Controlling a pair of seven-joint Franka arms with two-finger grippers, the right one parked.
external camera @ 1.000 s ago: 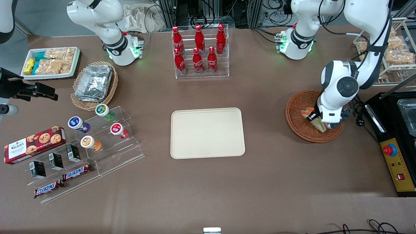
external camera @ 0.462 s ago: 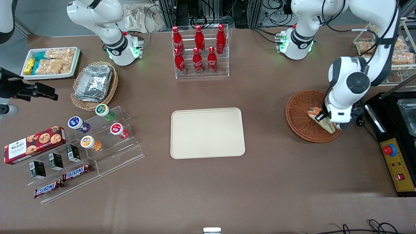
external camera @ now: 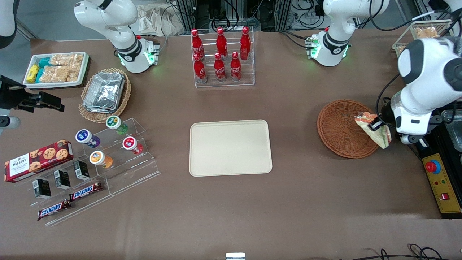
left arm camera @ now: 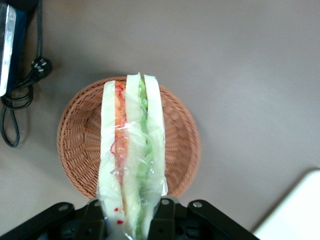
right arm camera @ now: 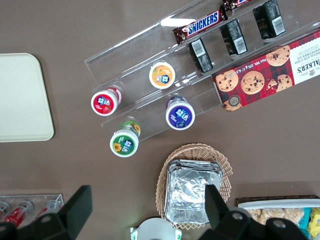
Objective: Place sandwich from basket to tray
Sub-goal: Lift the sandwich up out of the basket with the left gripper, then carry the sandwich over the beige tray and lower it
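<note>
My left gripper [external camera: 377,126] is shut on the wrapped sandwich [external camera: 375,131] and holds it well above the reddish-brown wicker basket [external camera: 341,128], over the basket's rim toward the working arm's end. In the wrist view the sandwich [left arm camera: 131,155] hangs between the black fingers [left arm camera: 161,220], with white bread and red, orange and green layers, and the basket [left arm camera: 80,145] lies below it with nothing else in it. The cream-beige tray [external camera: 230,147] lies flat at the table's middle and shows as a pale corner [left arm camera: 295,210] in the wrist view.
A rack of red cola bottles [external camera: 221,56] stands farther from the front camera than the tray. A black machine with a yellow control panel [external camera: 442,180] sits at the working arm's end. Toward the parked arm's end are a clear snack stand [external camera: 104,159] and a tan basket of foil packs [external camera: 104,94].
The left gripper has risen out of the basket with the sandwich and moved toward the working arm's end of the table. The basket now lies bare.
</note>
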